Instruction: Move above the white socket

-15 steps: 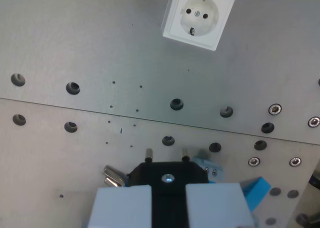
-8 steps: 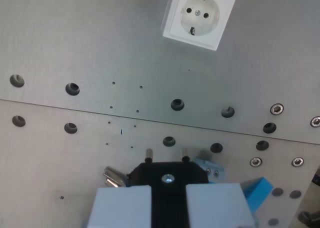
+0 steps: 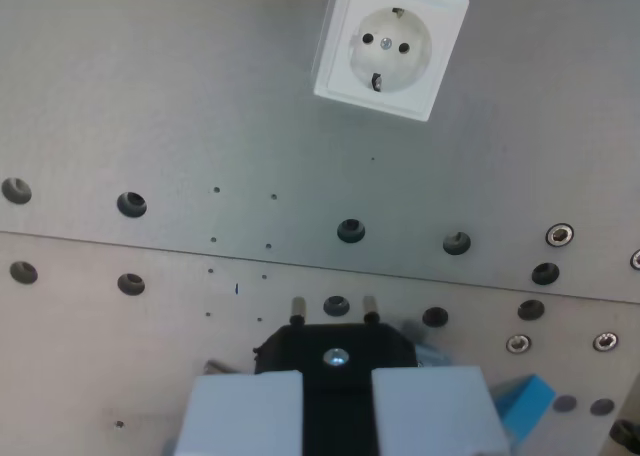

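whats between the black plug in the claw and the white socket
In the wrist view, only metal plate lies between the black plug and the white socket: a seam, a row of bolt holes such as one, and small specks. No loose object sits there.

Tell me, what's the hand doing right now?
Hand shut on black plug. White socket ahead, near top of wrist view, not yet beneath. Nothing in between.

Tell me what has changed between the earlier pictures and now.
The whole scene has shifted down and slightly left in the wrist view, so the camera moved forward toward the white socket, which now looks a little larger. The things on the metal plate did not move themselves. The gripper still holds the black plug, its two pins pointing at the socket.
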You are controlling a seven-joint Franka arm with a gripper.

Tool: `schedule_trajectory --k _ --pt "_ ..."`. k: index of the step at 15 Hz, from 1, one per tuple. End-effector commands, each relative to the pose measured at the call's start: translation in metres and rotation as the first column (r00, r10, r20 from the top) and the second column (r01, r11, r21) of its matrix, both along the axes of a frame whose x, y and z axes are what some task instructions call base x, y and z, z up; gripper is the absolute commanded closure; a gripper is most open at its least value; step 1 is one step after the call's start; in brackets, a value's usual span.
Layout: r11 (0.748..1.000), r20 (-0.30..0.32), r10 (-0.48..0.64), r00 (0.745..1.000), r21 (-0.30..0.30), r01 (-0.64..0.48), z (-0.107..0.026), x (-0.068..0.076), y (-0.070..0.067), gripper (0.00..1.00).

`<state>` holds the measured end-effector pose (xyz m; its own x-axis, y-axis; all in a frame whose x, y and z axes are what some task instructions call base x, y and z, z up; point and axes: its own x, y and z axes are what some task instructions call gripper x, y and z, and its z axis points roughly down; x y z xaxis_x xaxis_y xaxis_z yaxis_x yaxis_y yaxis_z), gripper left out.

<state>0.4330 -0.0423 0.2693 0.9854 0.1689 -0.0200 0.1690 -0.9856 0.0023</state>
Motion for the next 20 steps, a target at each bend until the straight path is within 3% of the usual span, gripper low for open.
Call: schedule_trajectory --k 1,20 --pt "0.997 0.096 -0.079 0.992 -0.005 0.08 -0.014 -0.002 -0.003 1.0" --pt "0.979 0.129 -0.204 0.97 0.001 0.206 -0.096 0.012 -0.017 1.0"
